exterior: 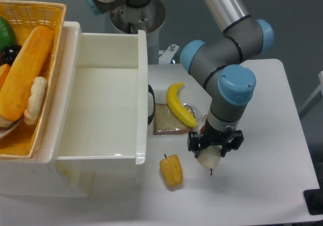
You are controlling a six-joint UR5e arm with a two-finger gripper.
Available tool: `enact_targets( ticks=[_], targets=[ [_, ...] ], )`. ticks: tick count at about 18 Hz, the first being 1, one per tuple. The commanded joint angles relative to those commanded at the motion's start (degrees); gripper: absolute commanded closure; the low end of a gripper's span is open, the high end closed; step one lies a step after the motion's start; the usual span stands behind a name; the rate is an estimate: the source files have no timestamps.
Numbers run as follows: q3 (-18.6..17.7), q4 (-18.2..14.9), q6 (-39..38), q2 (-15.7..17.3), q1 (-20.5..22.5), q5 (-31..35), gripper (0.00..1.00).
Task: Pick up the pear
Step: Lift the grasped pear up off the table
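The white table (272, 185) is filling the right and lower part of the view, and the big white bin (108, 100) is sitting at the left with its pale inside showing. Against the bin's left wall, the woven basket (45, 9) is holding a long orange loaf shape (22, 72), with a small cream piece beside it.

The arm (227, 49) is reaching in from the top, grey links and blue joint caps folding down over the middle of the table. At its end the gripper (214, 144) is pointing straight down, its dark fingers (192, 142) standing either side of the pear (209, 159).

The pear is sitting right under the gripper, its pale rounded body bulging out below the fingertips and its thin dark stem pointing down toward the table. The fingers are closing in against its upper part on both sides, pinching it. Whether the pear is resting on the table or just clear of it, I cannot tell from this angle.

Just left of the pear, apart from it, the orange-yellow pepper (171, 170) is lying on the table. Above that, the brown slice of bread (169, 120) is lying flat, and the banana (179, 104) is lying across its right corner. A small bit of a red fruit (204, 130) is peeking out beside the arm's wrist, mostly hidden.
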Motion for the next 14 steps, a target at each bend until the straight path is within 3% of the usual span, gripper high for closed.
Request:
enact_targets(
  ticks=[2, 5, 14],
  targets=[
    [-1.14, 0.0, 3.43, 1.49, 0.0, 0.17, 0.42],
    [-1.32, -0.7, 4.23, 2.38, -1.31, 6.4, 0.45],
    [-1.59, -4.3, 6.34, 4.22, -2.37, 6.5, 0.47]
  ],
)
